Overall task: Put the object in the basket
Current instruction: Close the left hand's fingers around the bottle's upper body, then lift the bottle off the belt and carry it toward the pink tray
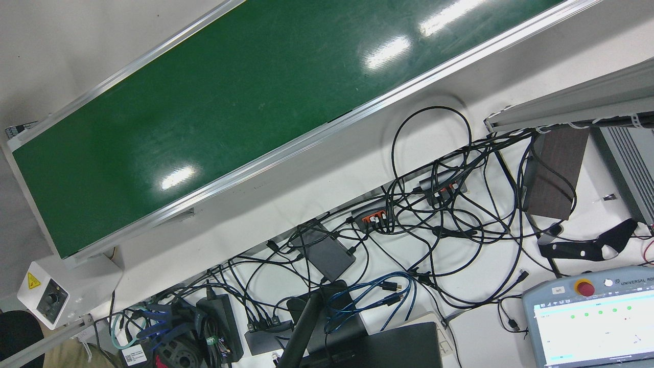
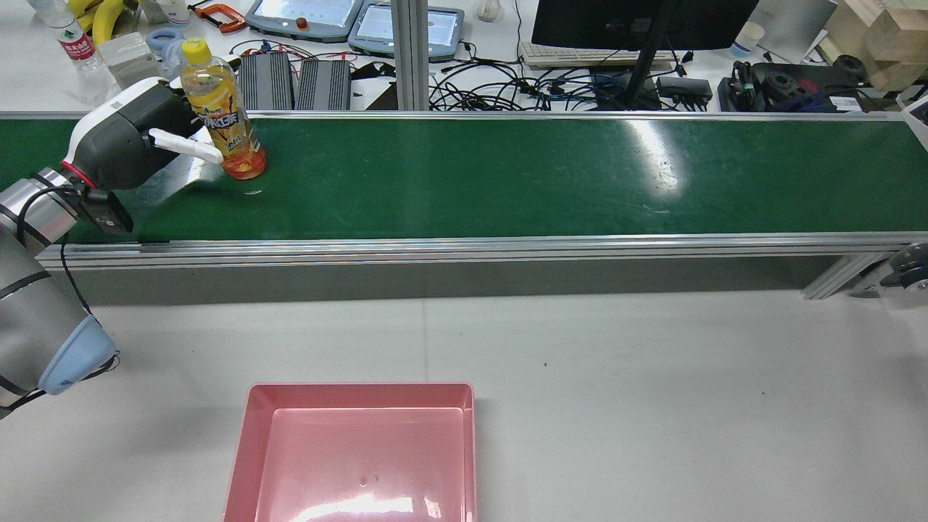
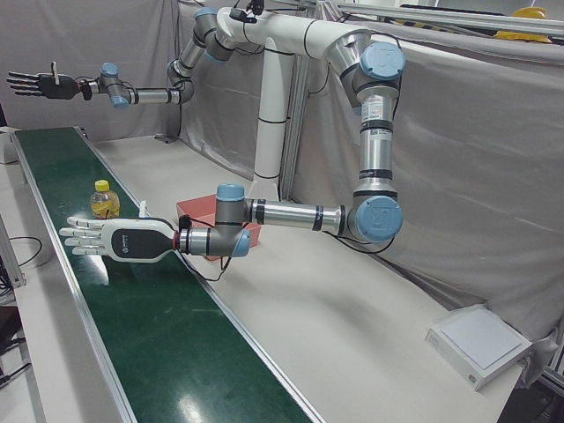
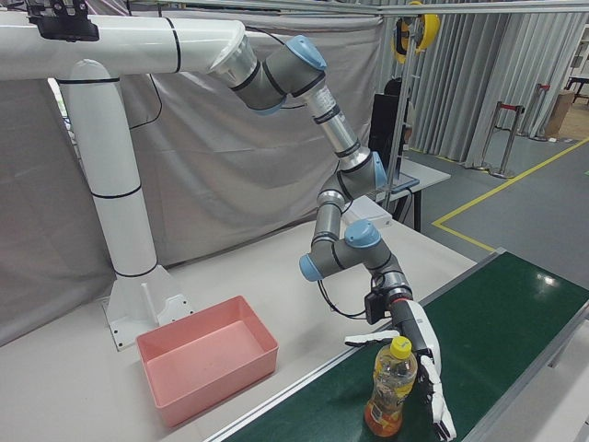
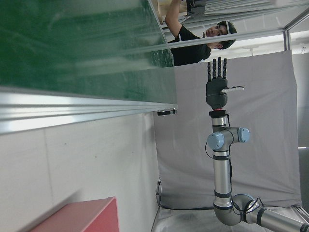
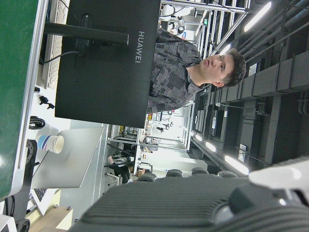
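A bottle (image 2: pixel 223 116) of orange drink with a yellow cap stands upright on the green conveyor belt (image 2: pixel 507 174), near its left end in the rear view. My left hand (image 2: pixel 134 138) is open right beside it, fingers stretched out flat; one finger reaches across the bottle's lower part. The right-front view shows the bottle (image 4: pixel 390 387) between thumb and fingers of that hand (image 4: pixel 419 354), not clasped. The pink basket (image 2: pixel 250 435) lies empty on the white table in front of the belt. My right hand (image 3: pixel 40 84) is open, raised high at the belt's far end.
Beyond the belt is a desk with cables (image 1: pixel 434 204), a monitor (image 2: pixel 638 22), teach pendants (image 2: pixel 304 16) and bottles. A person (image 5: pixel 193 41) stands behind the belt. A flat white box (image 3: pixel 480 344) lies at the table's corner. Grey curtains enclose the station.
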Tool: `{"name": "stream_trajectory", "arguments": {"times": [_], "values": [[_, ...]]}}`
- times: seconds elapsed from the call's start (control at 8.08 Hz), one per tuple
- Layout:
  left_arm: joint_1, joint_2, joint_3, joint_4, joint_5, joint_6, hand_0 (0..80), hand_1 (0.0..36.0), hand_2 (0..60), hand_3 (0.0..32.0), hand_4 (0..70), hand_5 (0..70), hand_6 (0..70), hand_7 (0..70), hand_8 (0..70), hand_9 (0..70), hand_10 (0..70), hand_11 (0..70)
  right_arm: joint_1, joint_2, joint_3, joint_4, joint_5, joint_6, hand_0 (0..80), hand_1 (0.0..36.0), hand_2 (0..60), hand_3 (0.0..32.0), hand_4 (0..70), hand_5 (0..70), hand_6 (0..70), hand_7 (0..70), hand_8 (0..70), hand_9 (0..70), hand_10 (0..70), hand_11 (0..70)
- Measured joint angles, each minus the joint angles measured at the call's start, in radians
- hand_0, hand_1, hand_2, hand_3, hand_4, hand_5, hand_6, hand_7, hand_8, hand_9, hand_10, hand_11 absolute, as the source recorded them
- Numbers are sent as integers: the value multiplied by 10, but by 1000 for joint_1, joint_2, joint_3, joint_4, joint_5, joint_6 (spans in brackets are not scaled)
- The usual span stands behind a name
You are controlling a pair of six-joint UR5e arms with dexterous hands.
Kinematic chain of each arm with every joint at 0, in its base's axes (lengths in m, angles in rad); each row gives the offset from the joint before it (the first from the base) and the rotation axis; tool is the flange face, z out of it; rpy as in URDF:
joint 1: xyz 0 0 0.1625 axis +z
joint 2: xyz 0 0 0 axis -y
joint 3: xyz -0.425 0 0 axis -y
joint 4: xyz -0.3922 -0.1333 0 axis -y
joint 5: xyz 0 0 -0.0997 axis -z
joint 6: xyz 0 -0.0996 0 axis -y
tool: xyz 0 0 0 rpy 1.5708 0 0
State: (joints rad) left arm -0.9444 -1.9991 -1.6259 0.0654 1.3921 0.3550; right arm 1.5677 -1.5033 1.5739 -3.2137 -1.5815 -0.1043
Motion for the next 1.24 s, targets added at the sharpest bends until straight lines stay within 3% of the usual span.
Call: {"name": "stream_trajectory", "arguments": {"times": [0.12,0.25,0.37,0.5,0.62,0.74,1.24], "values": [[0,-1,0,2,-1,-15,599,201,0,0,13,200,0,78,61,56,41,84,0,0,0,-1,0,0,0,0,0,0,0,0,0,0,0,0,0,0],[-3,-4,1,9,-2,-23,615,217,8,0,192,299,34,181,148,212,390,574,0,0,0,-1,0,0,0,0,0,0,0,0,0,0,0,0,0,0],[-8,-7,2,27,-6,-26,634,157,97,0,700,482,271,590,410,565,700,700,0,0,0,0,0,0,0,0,0,0,0,0,0,0,0,0,0,0],[-15,-7,1,41,-33,-28,602,129,278,0,700,700,595,700,648,700,700,700,0,0,0,-1,0,0,0,0,0,0,0,0,0,0,0,0,0,0],[-26,-4,-12,53,-68,-33,561,148,528,0,700,700,667,700,700,700,700,700,0,0,0,-1,0,0,0,0,0,0,0,0,0,0,0,0,0,0],[-37,-1,-34,67,-96,-38,544,169,600,0,700,700,700,700,700,700,700,700,0,0,0,0,-1,0,0,0,0,0,0,0,0,0,0,0,0,0],[-45,5,-105,109,-107,-38,534,172,600,0,700,700,681,700,700,700,700,700,0,0,0,0,0,0,0,0,0,0,0,0,0,0,0,0,0,0]]}}
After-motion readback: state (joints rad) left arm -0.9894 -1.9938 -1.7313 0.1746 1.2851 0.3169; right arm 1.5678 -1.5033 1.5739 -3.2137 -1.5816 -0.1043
